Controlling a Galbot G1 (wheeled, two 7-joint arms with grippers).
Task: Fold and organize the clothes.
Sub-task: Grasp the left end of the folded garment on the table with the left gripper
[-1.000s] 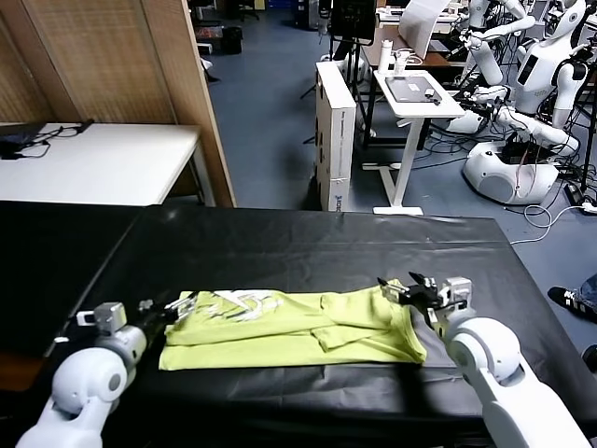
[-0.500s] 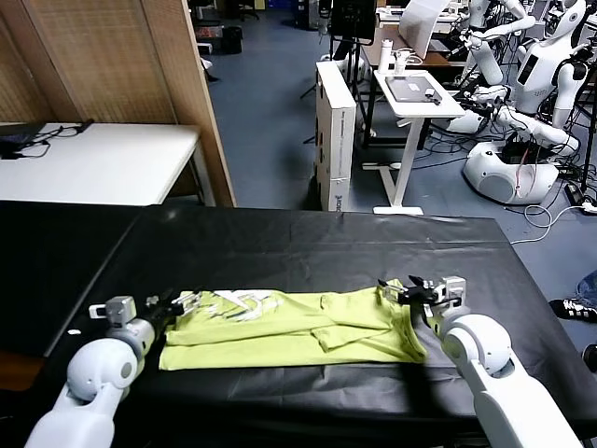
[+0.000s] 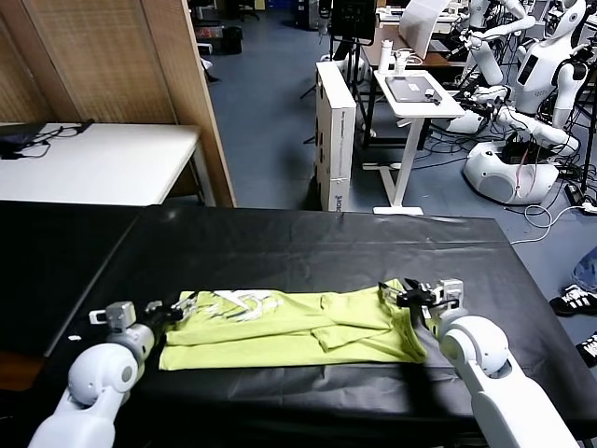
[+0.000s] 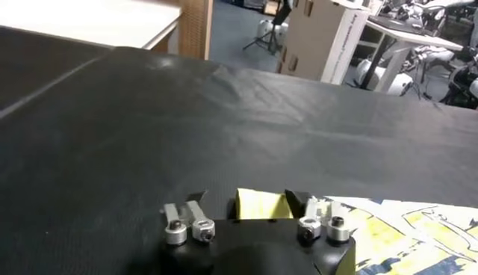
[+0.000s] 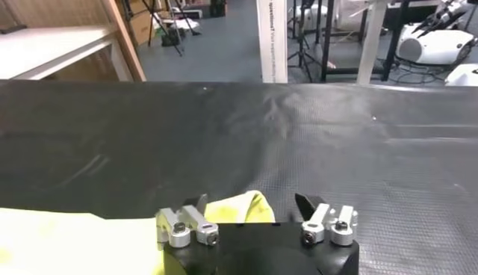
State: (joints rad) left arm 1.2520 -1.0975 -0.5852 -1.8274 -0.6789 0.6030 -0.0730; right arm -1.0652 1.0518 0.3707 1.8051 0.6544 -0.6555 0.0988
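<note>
The clothes, one lime T-shirt [image 3: 298,331], lie folded in a long strip on the black table cover [image 3: 308,247]. My left gripper [image 3: 182,305] is at the strip's far left corner, my right gripper [image 3: 399,297] at its far right corner. In the left wrist view the left gripper [image 4: 245,198] stands open, a yellow-green corner of fabric [image 4: 261,204] between its jaws, close to one fingertip [image 4: 295,198]. In the right wrist view the right gripper [image 5: 252,202] is open too, with a raised fold of the shirt [image 5: 235,208] between its jaws.
A white table [image 3: 93,163] stands behind at the left, next to a wooden partition [image 3: 121,65]. Beyond the table's far edge are a white cardboard box, a small stand desk [image 3: 415,93] and other robots [image 3: 522,93]. A shoe [image 3: 574,299] shows at the right.
Both grippers' jaws have narrowed around the shirt's far corners. The left arm has edged a little toward the shirt; the right gripper has dropped slightly onto the fabric.
</note>
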